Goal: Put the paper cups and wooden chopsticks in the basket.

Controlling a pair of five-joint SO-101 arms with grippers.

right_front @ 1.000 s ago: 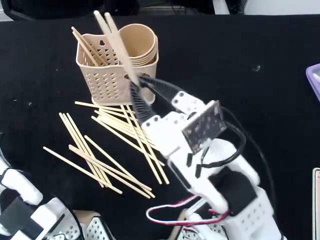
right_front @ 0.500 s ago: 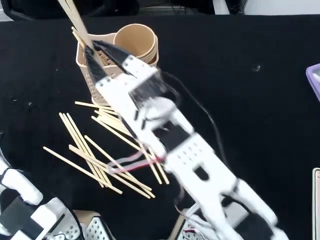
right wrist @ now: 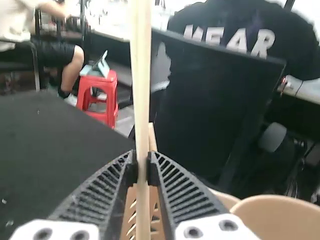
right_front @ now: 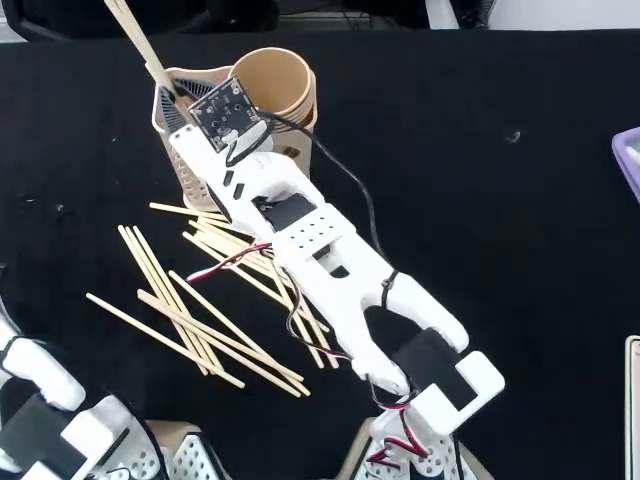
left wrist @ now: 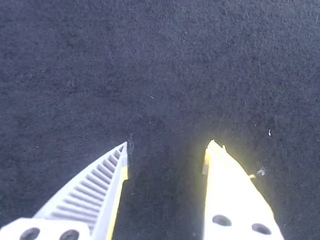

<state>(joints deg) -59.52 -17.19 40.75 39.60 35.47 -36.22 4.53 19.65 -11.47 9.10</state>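
Observation:
The beige perforated basket (right_front: 205,175) stands at the back left of the black table with stacked paper cups (right_front: 272,80) inside it. My right gripper (right_front: 166,92) hovers over the basket, shut on two wooden chopsticks (right_front: 135,37) that stick up and away from it. In the right wrist view the chopsticks are pinched between the black ribbed fingers (right wrist: 172,192), with a cup rim (right wrist: 277,217) just beyond. Several loose chopsticks (right_front: 200,310) lie scattered in front of the basket. My left gripper (left wrist: 167,152) is open over bare black cloth.
A purple object (right_front: 628,155) sits at the table's right edge. The left arm's white base (right_front: 50,420) rests at the near left corner. A black monitor (right wrist: 215,95) and a red stool (right wrist: 97,92) stand in the room behind the table.
My right arm swung from the middle of the table up and left to the basket, carrying the chopsticks; its wrist has turned over the basket's rim. The left arm kept still.

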